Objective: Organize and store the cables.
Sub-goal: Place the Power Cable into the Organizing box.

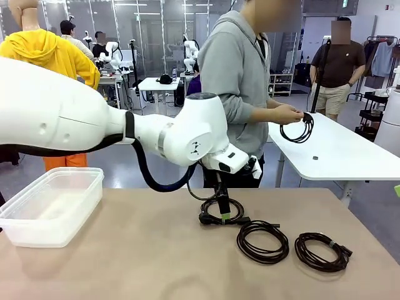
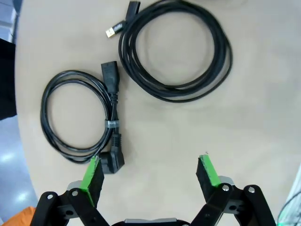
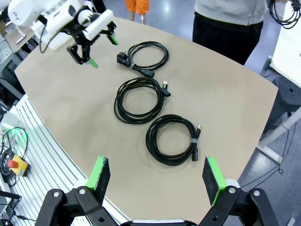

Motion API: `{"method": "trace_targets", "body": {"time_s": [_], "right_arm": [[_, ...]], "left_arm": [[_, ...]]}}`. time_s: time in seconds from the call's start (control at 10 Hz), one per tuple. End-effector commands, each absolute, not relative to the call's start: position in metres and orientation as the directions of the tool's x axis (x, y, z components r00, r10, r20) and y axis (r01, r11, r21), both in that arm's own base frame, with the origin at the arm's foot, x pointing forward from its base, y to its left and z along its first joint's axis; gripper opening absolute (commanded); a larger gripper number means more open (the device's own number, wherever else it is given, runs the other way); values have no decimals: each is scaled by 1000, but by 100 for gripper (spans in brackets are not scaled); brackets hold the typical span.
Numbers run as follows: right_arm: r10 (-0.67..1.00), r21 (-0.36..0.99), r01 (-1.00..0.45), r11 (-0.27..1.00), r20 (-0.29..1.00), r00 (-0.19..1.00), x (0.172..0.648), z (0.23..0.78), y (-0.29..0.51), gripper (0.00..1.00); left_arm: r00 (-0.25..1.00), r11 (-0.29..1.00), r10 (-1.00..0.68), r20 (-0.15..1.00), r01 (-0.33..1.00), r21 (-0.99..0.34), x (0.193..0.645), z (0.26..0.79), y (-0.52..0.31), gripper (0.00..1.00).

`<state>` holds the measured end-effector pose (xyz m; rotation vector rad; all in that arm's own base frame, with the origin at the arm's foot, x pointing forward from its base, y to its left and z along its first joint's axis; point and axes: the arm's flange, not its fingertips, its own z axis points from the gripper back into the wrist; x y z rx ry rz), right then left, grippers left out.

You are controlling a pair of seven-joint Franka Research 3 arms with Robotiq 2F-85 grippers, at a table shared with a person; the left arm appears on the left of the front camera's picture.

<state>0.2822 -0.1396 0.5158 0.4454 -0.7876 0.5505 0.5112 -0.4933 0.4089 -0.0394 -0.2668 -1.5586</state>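
Robotics laboratory. Indicators: white robot arm [image 1: 62, 115] over beige tabletop [image 1: 156, 262]; white tabletop [image 1: 337, 150] at 3 o'clock; glass partitions [image 1: 150, 31] at 12 o'clock; yellow emergency-stop box [image 3: 14, 165].

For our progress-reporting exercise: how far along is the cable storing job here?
Done: nothing; the clear container holds no cable. In hand: the open left gripper hangs beside the first coil, not gripping it; a person's hand holds another coil. Left: the first, the middle coil and the third coil all lie on the table; the right gripper is open above them.

No legible text, label, brand or number (any print too blurred)
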Motion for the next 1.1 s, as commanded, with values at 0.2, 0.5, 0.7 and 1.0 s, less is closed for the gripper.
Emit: {"method": "trace_targets", "body": {"time_s": [0.2,0.5,0.7,1.0], "right_arm": [[302,163,-627,762,767,566,282,515,-142,100],[302,163,-627,762,767,566,282,515,-142,100],[302,163,-627,762,767,566,282,515,-142,100],[302,163,-627,762,767,566,282,515,-142,100]], "left_arm": [[18,26,-997,76,994,106,550,376,-526,100],[33,34,-999,35,999,39,573,353,-535,100],[-13,-12,-999,34,1000,26,583,345,-534,100],[-87,-85,-993,78,996,23,590,338,-536,100]]}}
